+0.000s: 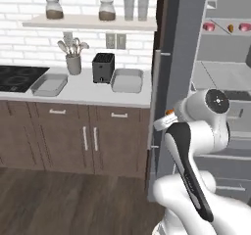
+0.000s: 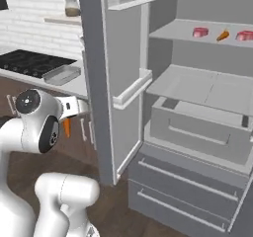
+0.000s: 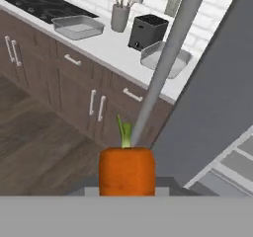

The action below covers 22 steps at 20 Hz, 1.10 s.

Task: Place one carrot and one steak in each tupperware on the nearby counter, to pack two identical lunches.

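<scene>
My gripper [image 3: 127,190] is shut on an orange carrot [image 3: 127,171] whose green stem points away from the hand. It hangs in front of the open fridge door, beside the cabinets, with the carrot [image 2: 66,127] poking down from the hand [image 2: 69,113]. Two grey tupperware trays stand on the counter [image 1: 88,93]: one [image 1: 49,84] by the stovetop, the other [image 1: 127,80] right of the toaster and partly behind the door handle in the hand view [image 3: 157,59]. On a fridge shelf lie two steaks [image 2: 200,32] [image 2: 244,35] with another carrot [image 2: 223,35] between them.
The open fridge door [image 1: 171,82] stands between the hand and the fridge interior. A black toaster [image 1: 103,66] and a utensil holder [image 1: 73,62] sit at the back of the counter. The black stovetop [image 1: 19,77] is at far left. Fridge drawers [image 2: 197,127] project below.
</scene>
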### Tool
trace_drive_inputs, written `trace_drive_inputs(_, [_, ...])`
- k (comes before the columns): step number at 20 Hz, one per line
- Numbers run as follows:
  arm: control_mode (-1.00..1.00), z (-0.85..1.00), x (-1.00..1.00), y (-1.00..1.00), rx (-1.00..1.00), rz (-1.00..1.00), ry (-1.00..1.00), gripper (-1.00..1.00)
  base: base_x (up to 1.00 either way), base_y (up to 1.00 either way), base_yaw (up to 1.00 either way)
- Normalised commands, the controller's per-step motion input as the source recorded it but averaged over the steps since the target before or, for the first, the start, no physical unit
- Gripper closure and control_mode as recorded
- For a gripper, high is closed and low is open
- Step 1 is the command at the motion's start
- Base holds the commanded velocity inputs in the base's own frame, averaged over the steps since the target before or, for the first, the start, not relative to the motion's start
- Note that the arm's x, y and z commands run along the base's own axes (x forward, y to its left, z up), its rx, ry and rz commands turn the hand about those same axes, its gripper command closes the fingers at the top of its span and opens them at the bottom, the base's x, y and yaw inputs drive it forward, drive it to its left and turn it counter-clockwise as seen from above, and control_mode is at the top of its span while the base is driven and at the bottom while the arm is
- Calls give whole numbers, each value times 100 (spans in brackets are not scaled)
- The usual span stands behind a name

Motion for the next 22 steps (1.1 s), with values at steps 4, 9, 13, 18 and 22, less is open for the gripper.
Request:
trace_drive_inputs(4, [100,0,0,0,0,0,0,100,32,100,56])
trace_drive_inputs(9, [100,0,0,0,0,0,0,100,74,85,55])
trace_drive_inputs(13, [100,0,0,0,0,0,0,100,100,43,42])
trace_drive_inputs(18, [100,0,0,0,0,0,0,100,100,6,11])
trace_drive_inputs(22, [100,0,0,0,0,0,0,100,100,0,-10])
